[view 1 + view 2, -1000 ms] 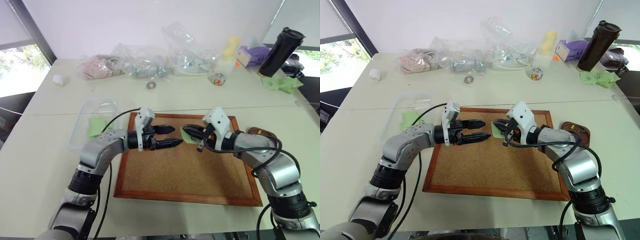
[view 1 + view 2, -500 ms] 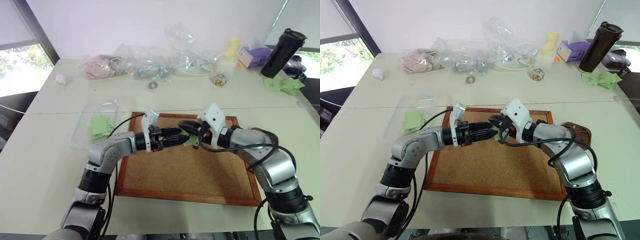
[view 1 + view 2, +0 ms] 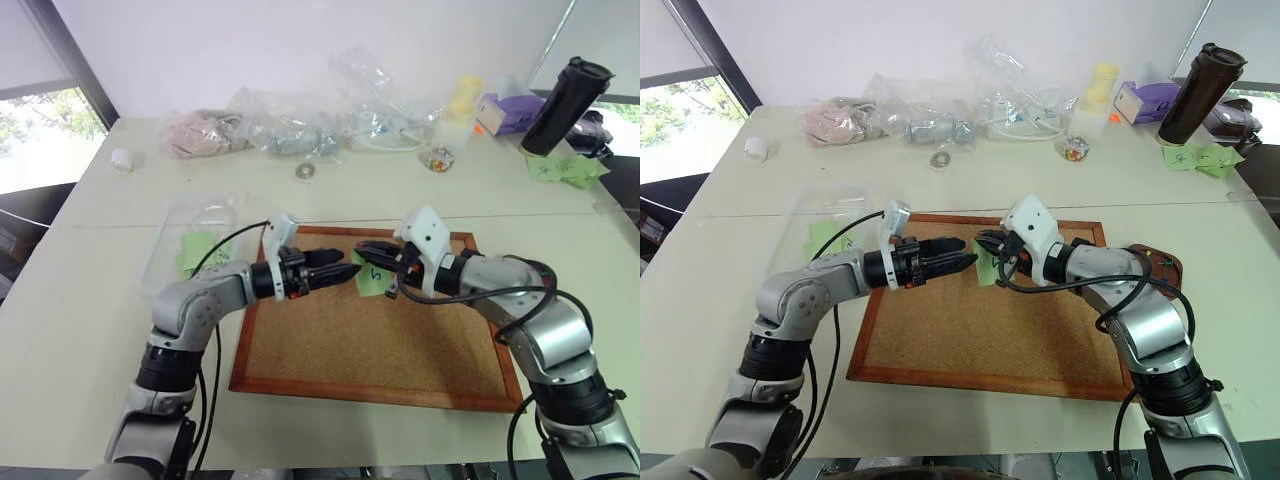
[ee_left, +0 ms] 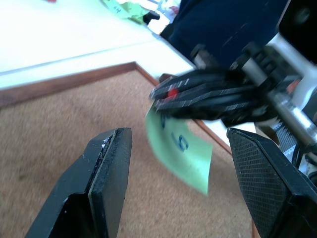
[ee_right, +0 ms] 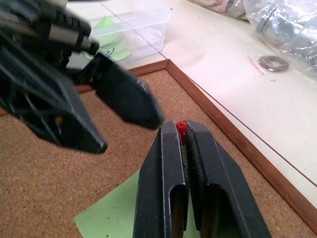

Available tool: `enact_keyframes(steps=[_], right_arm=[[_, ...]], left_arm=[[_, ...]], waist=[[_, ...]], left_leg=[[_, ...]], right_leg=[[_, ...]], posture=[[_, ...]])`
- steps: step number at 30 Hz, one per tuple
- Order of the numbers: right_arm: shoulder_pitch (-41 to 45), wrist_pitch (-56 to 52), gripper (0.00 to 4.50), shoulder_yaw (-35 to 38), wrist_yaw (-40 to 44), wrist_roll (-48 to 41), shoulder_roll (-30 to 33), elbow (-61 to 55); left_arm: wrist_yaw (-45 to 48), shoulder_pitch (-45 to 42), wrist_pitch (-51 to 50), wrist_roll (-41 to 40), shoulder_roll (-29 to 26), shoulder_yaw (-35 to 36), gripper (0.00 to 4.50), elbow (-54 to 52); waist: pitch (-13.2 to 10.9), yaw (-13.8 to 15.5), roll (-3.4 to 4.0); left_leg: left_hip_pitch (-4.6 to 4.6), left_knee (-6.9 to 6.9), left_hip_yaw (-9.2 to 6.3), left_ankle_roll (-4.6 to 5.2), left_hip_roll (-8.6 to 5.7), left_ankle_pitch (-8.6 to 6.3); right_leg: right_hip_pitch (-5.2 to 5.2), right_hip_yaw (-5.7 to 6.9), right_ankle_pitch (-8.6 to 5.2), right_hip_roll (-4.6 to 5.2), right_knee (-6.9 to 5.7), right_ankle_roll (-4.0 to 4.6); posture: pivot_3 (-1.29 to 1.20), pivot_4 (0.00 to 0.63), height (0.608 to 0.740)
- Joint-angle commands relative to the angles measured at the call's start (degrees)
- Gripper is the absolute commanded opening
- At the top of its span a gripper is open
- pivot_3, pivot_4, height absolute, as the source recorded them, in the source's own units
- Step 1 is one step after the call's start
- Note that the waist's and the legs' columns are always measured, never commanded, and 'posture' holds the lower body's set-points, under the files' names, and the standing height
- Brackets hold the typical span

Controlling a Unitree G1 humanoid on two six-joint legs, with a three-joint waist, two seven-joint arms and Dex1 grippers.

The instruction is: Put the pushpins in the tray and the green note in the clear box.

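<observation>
Pushpin half-hidden between right pincer fingers

The corkboard is showing a rough, matt, grainy cork face inside a smooth reddish wood frame; the green note is looking like thin matt paper; the clear box is gleaming as glossy transparent plastic; the left gripper's fingers are showing matt black textured pads.
</observation>
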State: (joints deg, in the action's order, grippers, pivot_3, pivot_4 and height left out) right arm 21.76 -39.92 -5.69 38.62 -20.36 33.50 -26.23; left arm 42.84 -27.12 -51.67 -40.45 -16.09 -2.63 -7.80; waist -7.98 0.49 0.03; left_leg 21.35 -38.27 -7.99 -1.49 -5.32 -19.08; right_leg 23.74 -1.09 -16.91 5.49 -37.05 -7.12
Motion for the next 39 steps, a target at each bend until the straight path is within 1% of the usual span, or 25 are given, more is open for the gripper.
enact_keyframes(steps=[1, 4, 13, 14, 16, 19, 21, 27, 32, 36, 39], right_arm=[[2.0, -1.1, 0.0, 2.0, -0.2, -2.3, -0.3, -3.3], [2.5, -2.4, 0.0, 2.4, -0.7, -3.4, -0.4, -4.5], [2.7, -4.4, 0.0, 2.6, -1.8, -5.0, -0.3, -6.7], [2.6, -4.5, 0.0, 2.5, -1.9, -5.0, -0.3, -6.9], [2.5, -4.7, 0.0, 2.4, -2.1, -5.1, -0.3, -7.2], [2.5, -4.8, 0.0, 2.3, -2.3, -5.2, -0.2, -7.2], [2.4, -4.8, 0.0, 2.3, -2.4, -5.2, 0.0, -7.2], [2.2, -4.6, 0.0, 3.7, -2.3, -5.4, 0.7, -6.9], [1.7, -7.4, 0.0, 11.9, -2.5, -9.6, 3.6, -7.7], [-0.3, -9.8, 0.0, 20.2, -2.9, -13.3, 5.9, -7.1], [-4.4, -8.5, 0.0, 25.4, -2.2, -11.4, 9.7, -3.2]], left_arm=[[0.4, -0.7, 2.3, 0.7, 0.7, -0.9, 3.4, -0.2], [1.1, -0.6, 4.5, 2.9, 1.1, -2.9, 3.4, 1.8], [2.3, -2.3, 6.8, 4.8, 3.4, -4.2, 3.4, 6.4], [2.5, -2.4, 6.8, 4.8, 3.7, -4.2, 3.18, 6.7], [2.6, -2.4, 6.6, 4.6, 4.3, -3.9, 2.54, 7.2], [2.7, -2.2, 6.4, 4.4, 4.6, -3.8, 1.13, 7.2], [2.7, -1.9, 6.1, 4.4, 4.6, -3.7, 0.04, 6.8], [1.4, -0.6, 5.0, 4.6, 2.5, -2.6, 0.02, 5.0], [0.1, 1.1, 6.2, 5.7, 1.8, -2.1, 0.02, 6.4], [-0.1, 1.5, 6.6, 5.7, 2.0, -2.1, 0.02, 6.9], [-0.6, 1.1, 6.5, 5.3, 2.1, -1.3, 0.02, 6.1]], waist=[[0.0, 0.0, 0.0], [0.0, 0.0, 0.0], [0.0, 0.0, 0.0], [0.0, 0.0, 0.0], [0.0, 0.0, 0.0], [0.0, -0.1, -0.01], [0.0, -0.1, -0.01], [0.0, -0.2, 0.0], [0.0, 0.0, -0.01], [0.0, 0.2, -0.01], [0.0, 0.3, -0.01]], left_leg=[[0.0, 0.0, 0.0, 0.0, 0.0, 0.0], [-0.01, 0.0, 0.0, 0.0, 0.0, 0.0], [0.0, -0.01, 0.01, 0.0, 0.0, 0.0], [0.0, -0.02, 0.01, 0.0, -0.01, 0.0], [0.0, -0.03, 0.01, 0.0, -0.01, 0.0], [0.0, -0.03, 0.01, 0.0, -0.01, 0.0], [0.0, -0.03, 0.01, 0.0, -0.01, 0.0], [0.0, -0.03, 0.01, 0.0, -0.01, 0.0], [0.0, -0.04, 0.01, 0.0, -0.02, 0.0], [0.01, -0.05, 0.01, 0.0, -0.02, 0.0], [0.01, -0.06, 0.02, 0.0, -0.03, 0.0]], right_leg=[[0.0, 0.0, 0.0, 0.0, 0.0, 0.0], [0.0, 0.0, 0.0, 0.0, 0.0, 0.0], [0.0, 0.0, 0.0, 0.0, -0.03, 0.0], [0.0, 0.0, 0.0, 0.01, -0.03, 0.0], [0.0, 0.0, 0.0, 0.01, -0.03, 0.0], [0.01, 0.0, 0.0, 0.01, -0.06, 0.0], [0.01, 0.0, 0.0, 0.01, -0.06, 0.0], [0.02, 0.0, 0.0, 0.01, -0.07, 0.0], [0.01, 0.0, 0.0, 0.02, -0.09, 0.0], [0.0, 0.01, 0.0, 0.02, -0.09, 0.0], [-0.02, 0.0, 0.0, 0.03, -0.09, 0.0]], posture=[[0.0, 0.15, 0.74], [0.0, 0.15, 0.74], [0.0, 0.15, 0.74], [0.0, 0.15, 0.74], [0.0, 0.15, 0.74], [0.0, 0.15, 0.74], [0.0, 0.15, 0.74], [0.0, 0.15, 0.74], [0.0, 0.15, 0.74], [0.0, 0.15, 0.74], [0.0, 0.15, 0.74]])
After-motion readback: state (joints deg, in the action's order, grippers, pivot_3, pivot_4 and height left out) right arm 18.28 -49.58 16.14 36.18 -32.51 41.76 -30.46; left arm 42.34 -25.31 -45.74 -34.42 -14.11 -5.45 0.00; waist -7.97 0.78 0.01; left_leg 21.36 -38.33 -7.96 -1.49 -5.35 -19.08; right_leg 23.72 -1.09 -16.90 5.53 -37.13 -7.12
